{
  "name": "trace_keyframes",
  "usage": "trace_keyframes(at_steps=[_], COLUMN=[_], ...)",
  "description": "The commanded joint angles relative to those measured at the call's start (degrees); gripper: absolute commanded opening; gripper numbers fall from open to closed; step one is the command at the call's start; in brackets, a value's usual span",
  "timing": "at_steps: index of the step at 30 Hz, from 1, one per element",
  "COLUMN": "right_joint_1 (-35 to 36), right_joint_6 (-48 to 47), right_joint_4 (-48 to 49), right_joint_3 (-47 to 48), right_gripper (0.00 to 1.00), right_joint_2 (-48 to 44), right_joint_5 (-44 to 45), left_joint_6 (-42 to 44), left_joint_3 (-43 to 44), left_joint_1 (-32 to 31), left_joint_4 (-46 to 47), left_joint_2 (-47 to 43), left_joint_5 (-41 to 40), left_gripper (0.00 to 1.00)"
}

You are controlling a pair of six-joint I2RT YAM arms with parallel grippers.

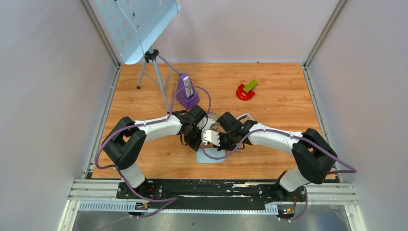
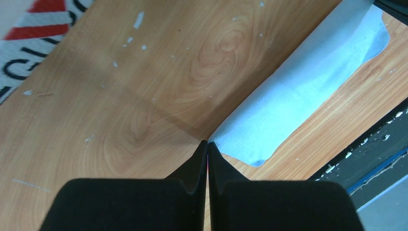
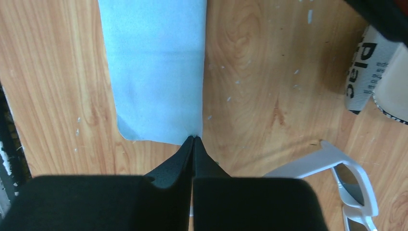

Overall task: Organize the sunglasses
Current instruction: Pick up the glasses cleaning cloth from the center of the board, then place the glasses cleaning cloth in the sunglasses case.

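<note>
Both the left jaws and the right jaws are pressed together at corners of the blue cloth (image 3: 154,67); we cannot tell whether they grip it. The sunglasses (image 3: 353,185) lie on the bench (image 3: 269,96) just beside the right jaws, so a sideways swing could knock them.

Ahead-left of left fingers (image 2: 196,167), bare wood (image 2: 144,101), passable; cloth (image 2: 298,96) flat ahead-right; case (image 2: 29,43) far off at left. Just right of right fingers (image 3: 182,161), sunglasses (image 3: 358,180) blocking; bare wood ahead-right, then case farther on.
</note>
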Motion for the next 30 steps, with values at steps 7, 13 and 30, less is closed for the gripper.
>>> trace_keyframes(at_steps=[7,13,30], right_joint_1=[-1.38,-1.99,-2.75], right_joint_6=[2.79,4.25,8.90], right_joint_4=[-0.23,1.77,2.75], right_joint_3=[4.72,7.22,17.10], right_gripper=[0.00,0.00,0.00], right_joint_2=[3.04,3.20,7.55], right_joint_5=[4.50,6.67,8.86], left_joint_6=[-1.52,-0.78,-0.39], left_joint_3=[0.17,3.26,11.95], left_joint_1=[1.62,2.56,4.41], left_joint_4=[0.88,-0.61,-4.53], left_joint_2=[-5.28,-5.70,-4.60], left_joint_5=[-6.23,-9.04,-19.34], left_gripper=[0.00,0.00,0.00])
